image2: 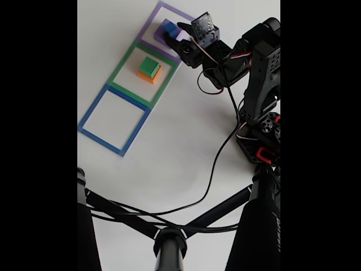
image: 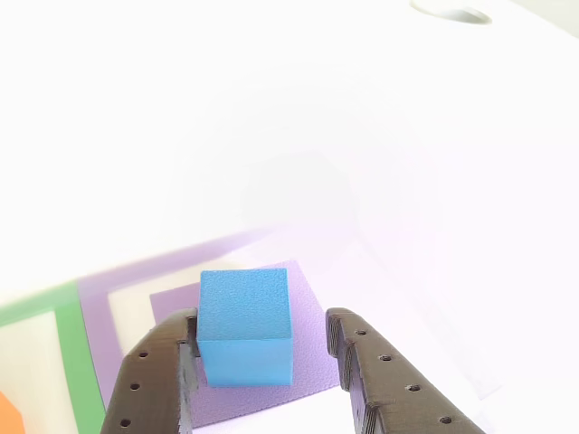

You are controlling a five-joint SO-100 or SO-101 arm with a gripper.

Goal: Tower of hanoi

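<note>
My gripper (image: 262, 348) stands spread around the blue cube (image: 244, 327), which sits atop the purple cube (image: 308, 375) inside the purple outline (image2: 148, 29), jaws straddling it, apparently for a grasp.

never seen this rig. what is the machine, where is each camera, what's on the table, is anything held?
It is a small tabletop robot arm with a two-finger gripper. One picture comes from close behind the fingers; the fixed view looks down on the white table. Three flat square outlines lie in a row: purple, green, blue. The blue cube sits on a purple cube in the purple outline; a green cube sits on an orange one in the green outline. The open gripper straddles the blue cube without clamping it.
</note>
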